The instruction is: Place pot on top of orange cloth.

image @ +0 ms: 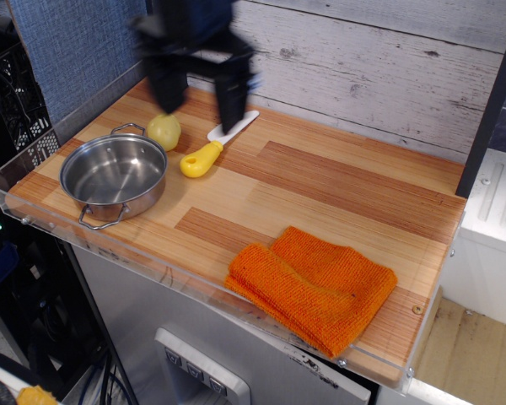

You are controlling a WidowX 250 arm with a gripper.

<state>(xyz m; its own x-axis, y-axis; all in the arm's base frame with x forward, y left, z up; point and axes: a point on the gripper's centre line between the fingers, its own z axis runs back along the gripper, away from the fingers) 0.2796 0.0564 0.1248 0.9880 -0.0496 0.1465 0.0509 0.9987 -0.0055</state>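
- Your gripper (199,110) hangs above the back left part of the wooden table (320,194), blurred in this frame, with its two dark fingers (230,105) pointing down and spread apart; nothing is between them, so it is released and empty.
- The pot (114,175) sits at the table's left end, upright and empty, close to the clear front lip. It lies forward and to the left of the fingers, lower in the frame, and the gripper is not touching it.
- One wire loop handle points toward the back, next to the potato (164,132); the other points toward the front edge. So the handle axis runs roughly back to front, and the bare stretches of rim are on the left and right sides.
- The potato is just beside the pot's back rim and almost under your left finger. The yellow-handled knife (212,148) lies just right of the potato, its white blade under the right finger. Judging from this, you will want to come down clear of both.
- The orange cloth (312,287) lies folded at the front right, well apart from the pot, nothing on it. The carry would run left to right along the front.
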